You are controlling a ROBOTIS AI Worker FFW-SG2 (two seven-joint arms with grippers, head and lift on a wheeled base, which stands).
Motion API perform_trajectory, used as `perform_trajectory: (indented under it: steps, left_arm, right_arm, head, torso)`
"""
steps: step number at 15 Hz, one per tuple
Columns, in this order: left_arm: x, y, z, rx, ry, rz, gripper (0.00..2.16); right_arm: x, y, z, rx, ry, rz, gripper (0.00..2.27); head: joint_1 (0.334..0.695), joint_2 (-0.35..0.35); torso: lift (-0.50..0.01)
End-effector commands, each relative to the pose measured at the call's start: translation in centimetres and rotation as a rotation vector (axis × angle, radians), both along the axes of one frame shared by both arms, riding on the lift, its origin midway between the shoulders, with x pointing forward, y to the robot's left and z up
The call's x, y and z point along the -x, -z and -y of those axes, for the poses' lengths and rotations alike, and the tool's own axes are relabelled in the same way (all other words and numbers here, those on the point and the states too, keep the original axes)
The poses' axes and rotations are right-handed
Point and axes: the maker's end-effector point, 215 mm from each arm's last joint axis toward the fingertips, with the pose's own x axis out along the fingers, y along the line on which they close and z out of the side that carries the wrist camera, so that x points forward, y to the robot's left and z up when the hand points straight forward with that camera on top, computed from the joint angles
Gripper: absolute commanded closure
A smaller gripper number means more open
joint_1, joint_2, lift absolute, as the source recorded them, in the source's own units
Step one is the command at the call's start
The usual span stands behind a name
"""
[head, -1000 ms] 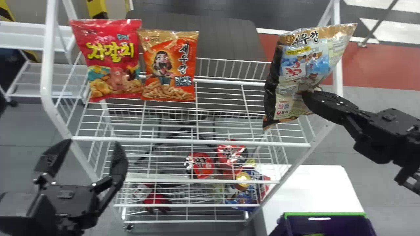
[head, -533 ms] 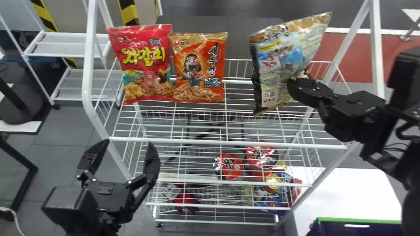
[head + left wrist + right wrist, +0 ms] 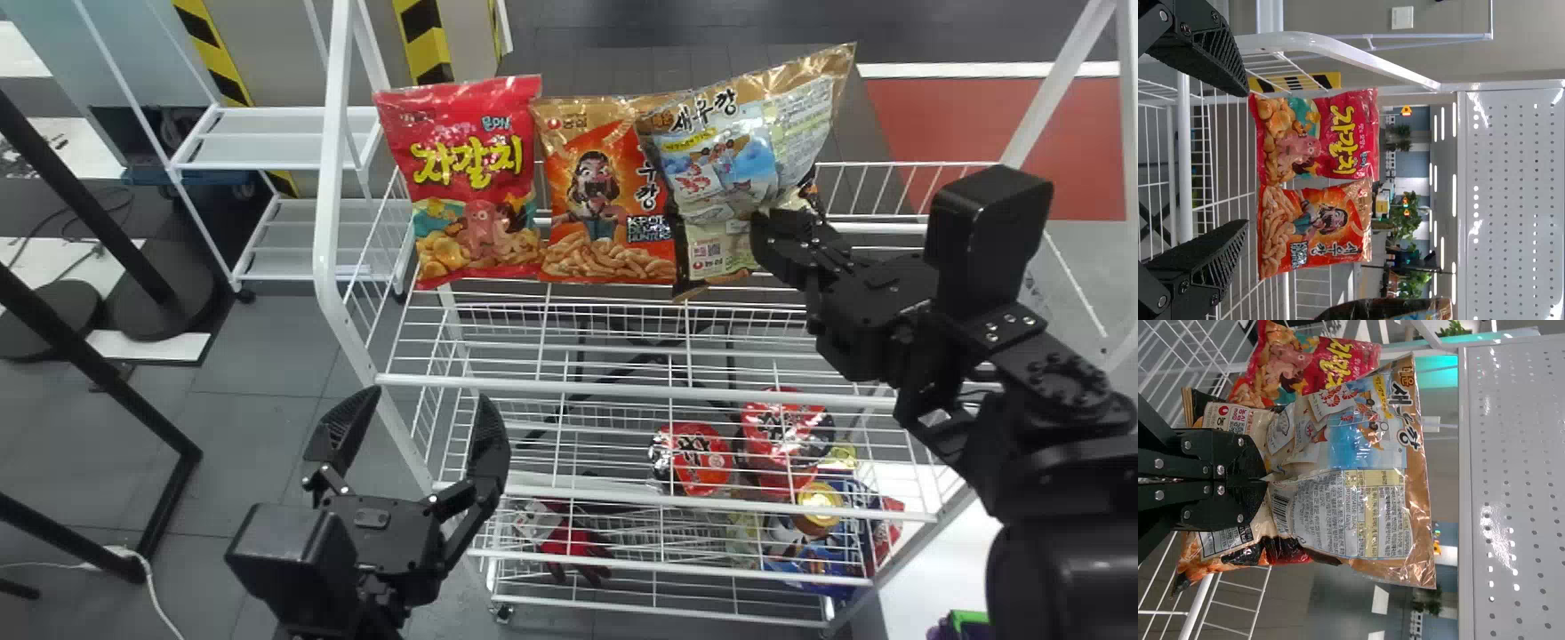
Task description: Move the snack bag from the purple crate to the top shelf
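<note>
Hiding orange packet (image 3: 591, 200) partly — snack bag (image 3: 738, 164), perhaps touching.

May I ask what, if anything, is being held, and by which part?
The right pincer holds the snack bag by a pinched fold below its middle. The left pincer is empty.

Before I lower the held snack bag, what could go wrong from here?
It could bump or topple the orange snack bag: in the head view the held snack bag overlaps its edge. The right gripper pinches a creased part of the wrapper, so the bag may swivel or slip. It also hangs tilted, so it might tip over on the wire shelf once released.
</note>
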Motion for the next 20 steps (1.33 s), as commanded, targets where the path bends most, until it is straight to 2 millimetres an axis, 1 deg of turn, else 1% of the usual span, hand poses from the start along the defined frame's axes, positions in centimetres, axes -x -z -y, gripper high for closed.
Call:
perform_trajectory:
  steps: [1,3,5,8,10,11,13,15,16,18,20]
  left_arm:
    - [0.0,0.1,0.0,0.000,0.001,-0.002,0.15]
    - [0.2,0.4,0.0,-0.002,0.001,-0.008,0.15]
    - [0.2,0.5,0.0,-0.002,0.000,-0.008,0.15]
    - [0.2,0.5,-0.1,-0.006,0.002,-0.008,0.15]
    - [0.2,0.6,-0.3,-0.007,-0.001,-0.010,0.15]
    - [0.1,0.6,-0.3,-0.009,0.000,-0.009,0.15]
    - [0.1,0.9,-0.4,-0.007,-0.002,-0.014,0.15]
    - [-0.1,1.4,-0.7,-0.009,-0.006,-0.021,0.15]
    - [-0.2,1.6,-0.9,-0.012,-0.008,-0.022,0.15]
    - [-0.3,1.4,-1.0,-0.011,-0.010,-0.016,0.15]
    - [-0.4,1.6,-1.0,-0.012,-0.011,-0.019,0.15]
  right_arm:
    - [-0.5,0.7,-0.3,-0.017,0.026,0.023,1.48]
    - [-1.1,0.9,0.7,-0.024,0.077,0.035,1.48]
    - [-2.0,1.9,2.7,-0.023,0.138,0.027,1.48]
    - [-3.3,3.8,5.5,-0.024,0.216,0.004,1.48]
    - [-4.0,5.3,6.7,-0.074,0.238,-0.035,1.48]
    - [-4.3,5.9,7.1,-0.099,0.244,-0.057,1.48]
    - [-5.1,7.1,7.0,-0.108,0.249,-0.078,1.48]
    - [-5.8,7.7,7.3,-0.105,0.266,-0.082,1.48]
    - [-6.3,7.5,7.5,-0.110,0.276,-0.066,1.48]
    - [-7.5,8.1,7.6,-0.108,0.278,-0.075,1.48]
    - [-8.3,7.6,7.7,-0.113,0.279,-0.071,1.48]
  head:
    - [0.695,0.107]
    - [0.695,0.105]
    - [0.695,0.096]
    - [0.695,0.069]
    - [0.695,0.041]
    - [0.695,0.035]
    - [0.695,0.024]
    - [0.695,0.020]
    - [0.695,0.020]
    - [0.695,0.018]
    - [0.695,0.019]
  torso:
    - [0.003]
    - [0.003]
    - [0.003]
    - [0.003]
    - [0.003]
    - [0.003]
    - [0.003]
    - [0.003]
    - [0.003]
    - [0.003]
    - [0.003]
